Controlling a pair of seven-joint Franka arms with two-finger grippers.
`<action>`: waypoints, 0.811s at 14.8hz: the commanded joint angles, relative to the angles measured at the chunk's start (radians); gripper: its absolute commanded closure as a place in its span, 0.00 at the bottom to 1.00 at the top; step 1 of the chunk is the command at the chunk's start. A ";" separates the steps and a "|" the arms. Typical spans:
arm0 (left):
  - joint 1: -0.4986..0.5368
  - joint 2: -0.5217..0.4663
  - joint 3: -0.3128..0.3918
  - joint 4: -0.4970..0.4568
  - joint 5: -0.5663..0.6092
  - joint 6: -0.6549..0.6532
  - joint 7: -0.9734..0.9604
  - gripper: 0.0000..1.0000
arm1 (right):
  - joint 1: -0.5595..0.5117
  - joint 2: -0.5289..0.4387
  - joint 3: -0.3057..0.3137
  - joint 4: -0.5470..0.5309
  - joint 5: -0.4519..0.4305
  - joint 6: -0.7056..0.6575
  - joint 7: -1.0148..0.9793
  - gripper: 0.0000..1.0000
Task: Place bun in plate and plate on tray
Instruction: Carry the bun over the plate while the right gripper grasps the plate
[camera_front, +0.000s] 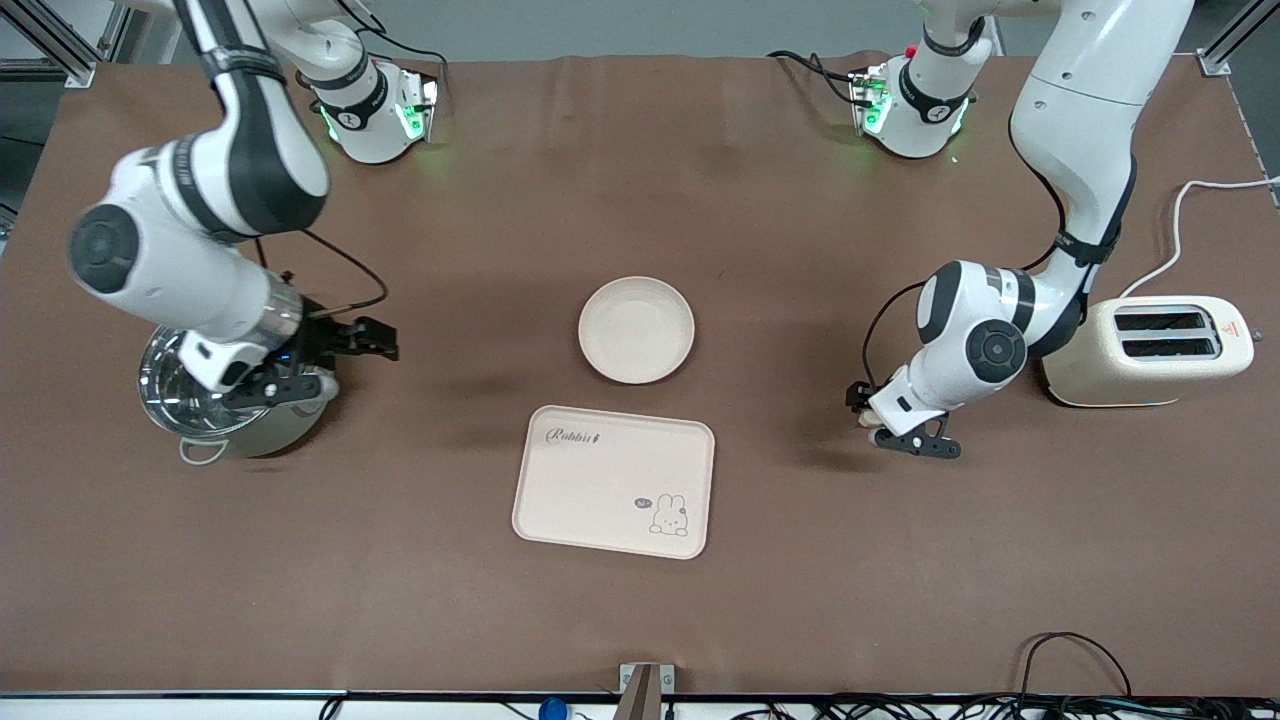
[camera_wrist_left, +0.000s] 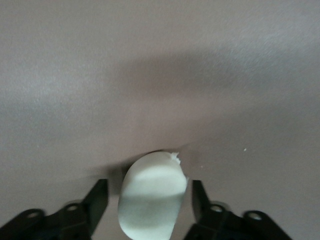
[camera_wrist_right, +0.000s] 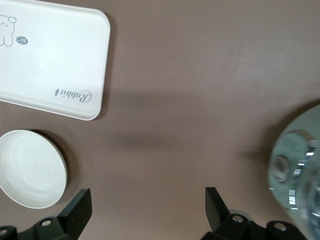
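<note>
L gripper (camera_wrist_left: 150, 200) down at table, fingers straddling bun (camera_wrist_left: 152, 197), not yet closed; off-centre squeeze could squirt it. R gripper (camera_wrist_right: 147, 210) open, moving beside pot (camera_front: 225, 400).

Pale cream bun (camera_wrist_left: 151, 197) between black jaws, cream-white plate (camera_front: 636, 330), cream tray (camera_front: 613, 480) with grey "Rabbit" script and rabbit drawing, brown worktop (camera_front: 640, 610)
</note>
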 joint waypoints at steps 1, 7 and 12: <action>0.015 -0.037 -0.008 -0.046 -0.016 0.016 0.022 0.84 | 0.074 0.011 -0.006 -0.038 0.021 0.052 0.094 0.00; -0.041 -0.058 -0.115 0.169 -0.022 -0.245 -0.207 0.99 | 0.207 0.020 -0.008 -0.228 0.162 0.310 0.177 0.00; -0.280 0.063 -0.132 0.380 -0.017 -0.353 -0.723 0.99 | 0.345 0.092 -0.006 -0.331 0.269 0.556 0.264 0.00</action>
